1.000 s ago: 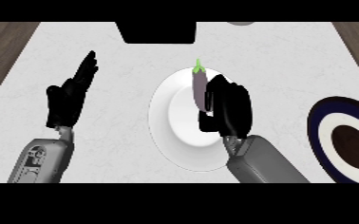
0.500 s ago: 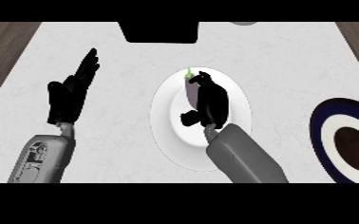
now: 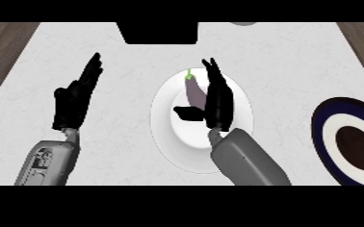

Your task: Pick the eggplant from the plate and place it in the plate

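Letting go of the eggplant point(image 3: 193, 92) at mid-frame, the right hand point(image 3: 217, 103) has straight fingers alongside, thumb spread. Drawing back should leave it on the plate.

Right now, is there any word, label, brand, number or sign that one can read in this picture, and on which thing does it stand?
None can be read.
White plate: no text.
Eggplant: no text.
Dark-rimmed plate at the right edge: only rings, no text.
Black box at the top: no text.
Left forearm: small dark marks, too blurred to read.
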You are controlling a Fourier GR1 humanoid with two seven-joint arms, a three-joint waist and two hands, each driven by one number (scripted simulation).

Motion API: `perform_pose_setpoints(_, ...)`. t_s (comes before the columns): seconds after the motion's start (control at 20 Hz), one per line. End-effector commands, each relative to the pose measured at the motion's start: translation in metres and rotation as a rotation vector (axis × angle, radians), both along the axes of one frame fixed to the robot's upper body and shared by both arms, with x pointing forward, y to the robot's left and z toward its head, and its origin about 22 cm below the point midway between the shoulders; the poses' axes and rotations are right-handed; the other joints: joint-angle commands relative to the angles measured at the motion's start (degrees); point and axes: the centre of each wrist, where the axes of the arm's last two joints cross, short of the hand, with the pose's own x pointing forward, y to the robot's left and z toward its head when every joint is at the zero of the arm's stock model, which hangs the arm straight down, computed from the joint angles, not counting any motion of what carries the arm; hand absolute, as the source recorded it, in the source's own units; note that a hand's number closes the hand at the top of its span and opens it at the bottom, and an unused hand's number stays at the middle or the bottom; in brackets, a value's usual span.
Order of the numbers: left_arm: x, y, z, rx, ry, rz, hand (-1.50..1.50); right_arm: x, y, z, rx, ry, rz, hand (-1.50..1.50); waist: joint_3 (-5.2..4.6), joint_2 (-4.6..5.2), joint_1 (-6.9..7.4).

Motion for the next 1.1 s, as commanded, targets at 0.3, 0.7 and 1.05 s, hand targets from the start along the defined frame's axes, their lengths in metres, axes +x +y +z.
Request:
perform_pose_setpoints(0.3, -0.014, 0.02, -0.006, -0.01, 0.025, 0.028, 0.0, -0.05, -0.1, 0.025, 0.195, -0.141, -0.238, -1.5, -0.04, -0.56, -1.84)
perform_pose_setpoints(0.7, 0.003, -0.002, 0.0, -0.017, 0.0, 0.025, 0.0, -0.119, -0.184, 0.031, 0.226, -0.144, -0.227, -1.5, 0.01, -0.13, -1.26)
perform_pose_setpoints(1.05, -0.006, 0.022, -0.007, 0.012, 0.009, 0.012, 0.0, -0.146, -0.241, 0.016, 0.237, -0.137, -0.235, -1.5, -0.01, -0.1, -0.8)
